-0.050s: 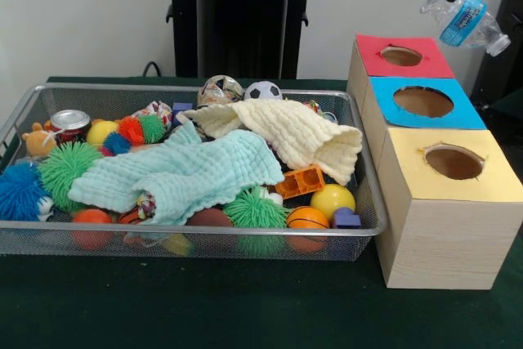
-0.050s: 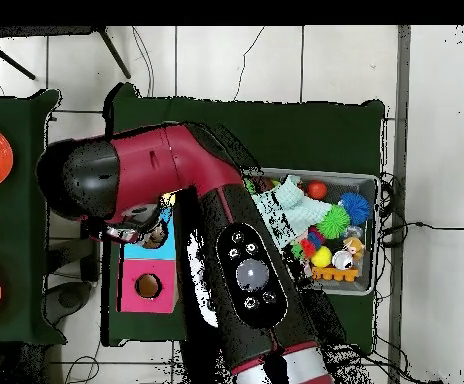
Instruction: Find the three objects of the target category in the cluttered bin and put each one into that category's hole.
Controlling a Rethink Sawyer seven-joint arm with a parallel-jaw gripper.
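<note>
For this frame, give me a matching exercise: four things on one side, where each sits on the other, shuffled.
Things:
1. plastic bottle
2. yellow cloth
3. blue spiky ball
4. red-topped box

Places:
A. farthest of the three boxes
B. hanging above the boxes
C. left end of the wire bin
D. draped over toys near the bin's right end

Pairs: 1-B, 2-D, 3-C, 4-A

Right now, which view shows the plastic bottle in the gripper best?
Front view: the crumpled plastic bottle hangs in the air at top right, above the blue-topped box, blue label visible. In the overhead view the arm hides most of it; only a small clear bit shows.
</note>
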